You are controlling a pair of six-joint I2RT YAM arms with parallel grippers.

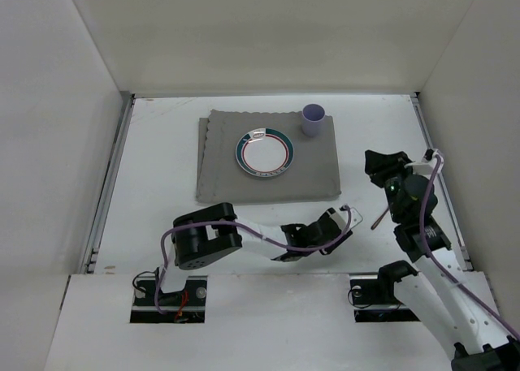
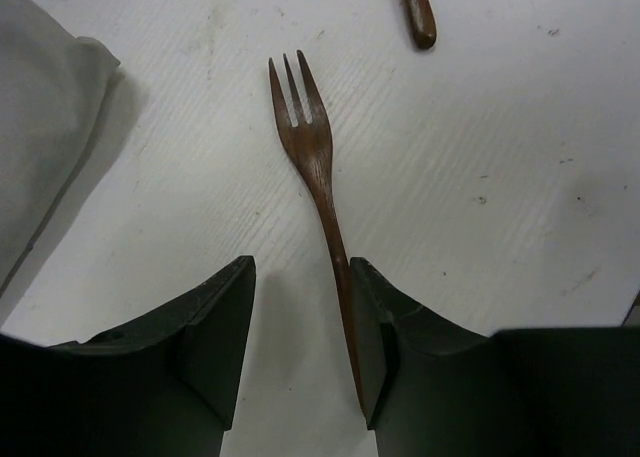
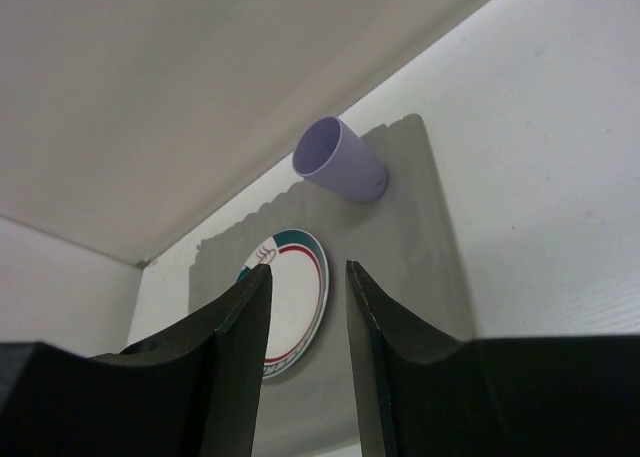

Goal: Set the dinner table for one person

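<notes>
A brown wooden fork point(image 2: 310, 152) lies flat on the white dinner table point(image 1: 158, 164), tines pointing away from me. My left gripper point(image 2: 300, 269) is low over the fork's handle with its jaws open; the handle runs along the inner face of the right finger point(image 2: 372, 327), and the left finger stands apart from it. In the top view the left gripper point(image 1: 348, 225) is just nearer me than the grey mat's point(image 1: 227, 180) near right corner. My right gripper point(image 3: 308, 272) hangs open and empty, raised at the right point(image 1: 379, 165).
A white plate point(image 1: 264, 153) with a green and red rim sits on the mat, with a lilac cup point(image 1: 313, 119) at its far right corner. A second wooden utensil handle point(image 1: 379, 218) lies beyond the fork. White walls enclose the table.
</notes>
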